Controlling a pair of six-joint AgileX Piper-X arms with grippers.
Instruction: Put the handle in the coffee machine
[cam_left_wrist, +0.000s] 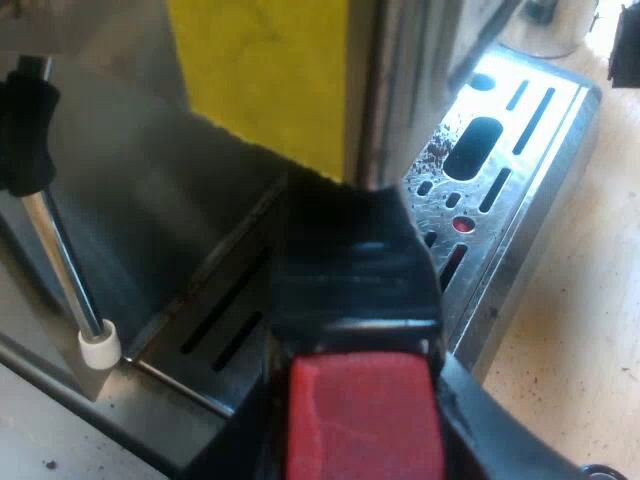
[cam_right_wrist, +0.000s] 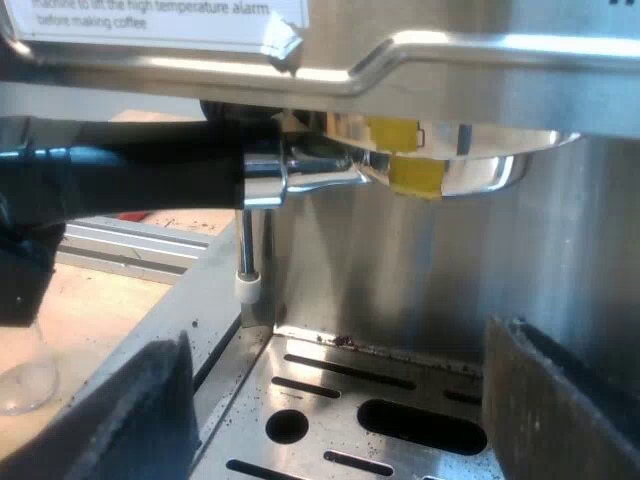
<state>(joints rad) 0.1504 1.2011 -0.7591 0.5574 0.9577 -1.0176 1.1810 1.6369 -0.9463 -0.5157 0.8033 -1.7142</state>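
The metal holder (cam_right_wrist: 440, 170) sits up against the underside of the espresso machine (cam_right_wrist: 450, 60), its dark handle (cam_right_wrist: 150, 170) sticking out level from the front. My left gripper (cam_left_wrist: 365, 440) is shut on that handle (cam_left_wrist: 355, 270) close to its red end (cam_left_wrist: 365, 420), and appears as a black mass (cam_right_wrist: 25, 260) at the handle's outer end. My right gripper (cam_right_wrist: 340, 420) hangs open beside the drip tray (cam_right_wrist: 330, 385), with nothing between its fingers (cam_right_wrist: 130, 410).
The steam wand (cam_right_wrist: 246, 250) with a white tip hangs beside the holder, close to the handle. Coffee grounds speckle the slotted drip tray (cam_left_wrist: 520, 190). A measuring glass (cam_right_wrist: 20, 380) stands on the wooden table beyond the tray's edge. A yellow sticker (cam_left_wrist: 265, 70) marks the machine's wall.
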